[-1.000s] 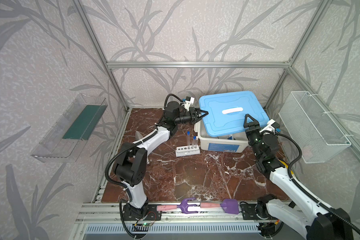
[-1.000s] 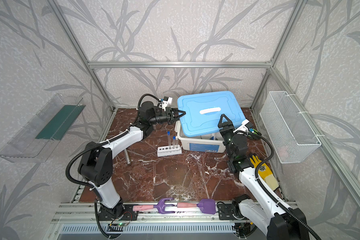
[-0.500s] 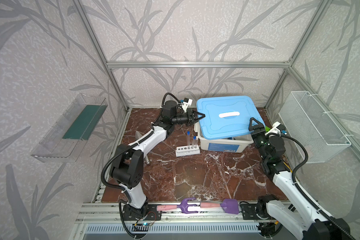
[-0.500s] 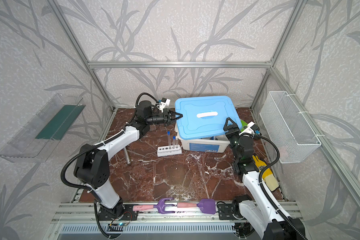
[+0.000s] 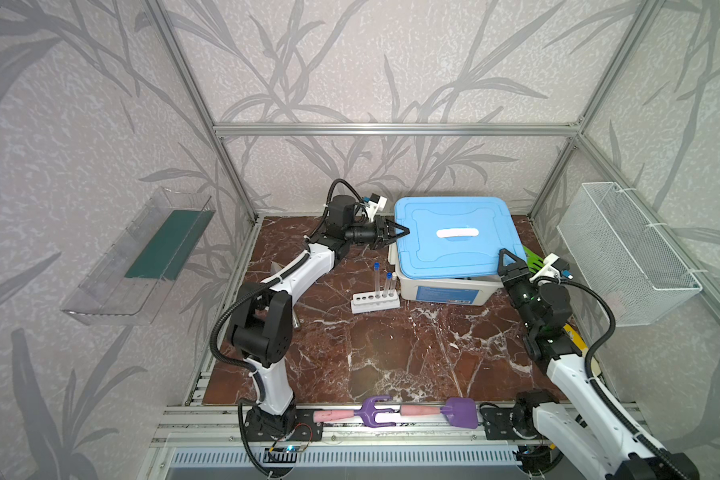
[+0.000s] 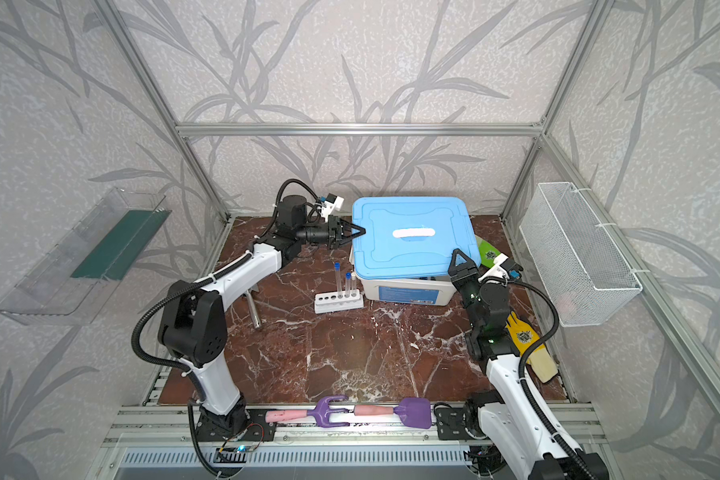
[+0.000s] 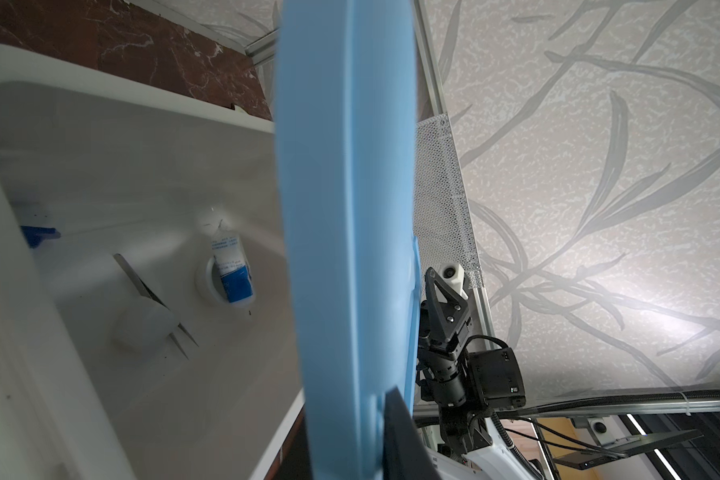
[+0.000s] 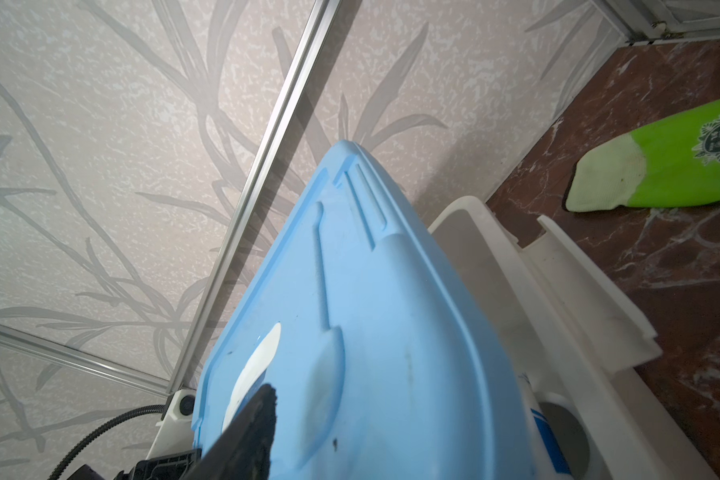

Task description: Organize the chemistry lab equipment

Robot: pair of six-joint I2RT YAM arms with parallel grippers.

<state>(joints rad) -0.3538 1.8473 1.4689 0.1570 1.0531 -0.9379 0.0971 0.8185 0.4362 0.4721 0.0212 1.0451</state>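
Locate white six-hole rack (image 5: 375, 302), three test tubes (image 5: 376, 278) upright, on bench (image 5: 391, 353) at 8 o'clock of bin (image 5: 408, 286). Note right jaws at 4 o'clock corner of tilted blue lid (image 5: 454, 257), grip indeterminate. Farther, note left jaws pinching its 9 o'clock edge; find white bottle (image 7: 229, 270) beneath.

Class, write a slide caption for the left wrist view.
Tilted blue lid above the white bin, blue-labelled bottle inside.
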